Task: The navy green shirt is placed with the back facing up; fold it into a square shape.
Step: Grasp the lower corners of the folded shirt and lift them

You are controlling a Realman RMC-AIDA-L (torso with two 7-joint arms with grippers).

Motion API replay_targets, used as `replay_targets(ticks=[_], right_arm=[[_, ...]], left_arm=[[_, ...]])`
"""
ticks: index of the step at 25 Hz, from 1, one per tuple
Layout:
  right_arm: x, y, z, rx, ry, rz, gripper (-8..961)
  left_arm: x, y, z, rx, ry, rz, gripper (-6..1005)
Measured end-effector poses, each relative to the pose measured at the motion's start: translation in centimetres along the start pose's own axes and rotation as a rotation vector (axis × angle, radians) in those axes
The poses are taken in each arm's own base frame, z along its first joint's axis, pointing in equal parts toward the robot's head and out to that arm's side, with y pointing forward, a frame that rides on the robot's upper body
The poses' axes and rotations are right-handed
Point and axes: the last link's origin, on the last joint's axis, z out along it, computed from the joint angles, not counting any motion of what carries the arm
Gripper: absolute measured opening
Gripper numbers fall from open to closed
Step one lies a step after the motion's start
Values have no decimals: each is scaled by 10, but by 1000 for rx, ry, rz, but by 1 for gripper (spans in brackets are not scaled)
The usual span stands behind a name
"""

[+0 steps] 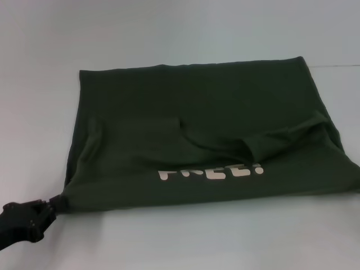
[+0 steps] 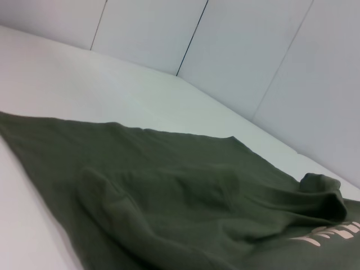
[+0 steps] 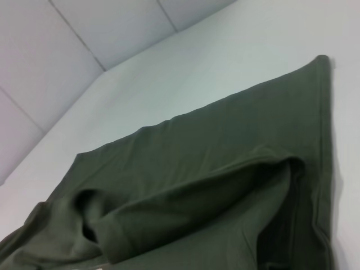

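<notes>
The navy green shirt point(image 1: 197, 124) lies spread on the white table, dark olive, with its sleeves folded inward over the body. Pale letters point(image 1: 211, 171) show near its front edge, partly covered by a fold. My left gripper point(image 1: 52, 206) is at the near left, shut on the shirt's front-left corner, which is drawn into a point. The left wrist view looks across the shirt point(image 2: 169, 197) and a rolled sleeve point(image 2: 320, 197). The right wrist view shows the shirt point(image 3: 225, 169) close by, with a sleeve fold point(image 3: 185, 208). My right gripper is out of every view.
The white table point(image 1: 180, 242) extends around the cloth on all sides. Grey wall panels point(image 2: 253, 50) rise behind the far edge. The shirt's right front corner point(image 1: 354, 180) reaches the frame's edge.
</notes>
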Motion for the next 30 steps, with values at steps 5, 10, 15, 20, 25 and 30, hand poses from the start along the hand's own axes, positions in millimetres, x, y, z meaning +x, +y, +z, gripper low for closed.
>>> replay_targets(ticks=[5, 10, 15, 20, 25, 30], right_arm=[[7, 5, -6, -38, 11, -31, 24], [24, 11, -22, -81, 33, -56, 27], [38, 16, -35, -111, 67, -62, 31], [51, 20, -54, -121, 78, -62, 34], [61, 24, -71, -136, 67, -60, 38], [71, 29, -79, -161, 88, -56, 41]], left_arm=[[-7, 9, -6, -53, -13, -13, 2], [-8, 20, -15, -122, 6, -24, 2], [-11, 25, -27, -143, 37, -49, 2], [-15, 30, -40, -158, 47, -73, 2], [-23, 37, -52, -193, 22, -105, 2], [-32, 46, -58, -233, -15, -128, 2]])
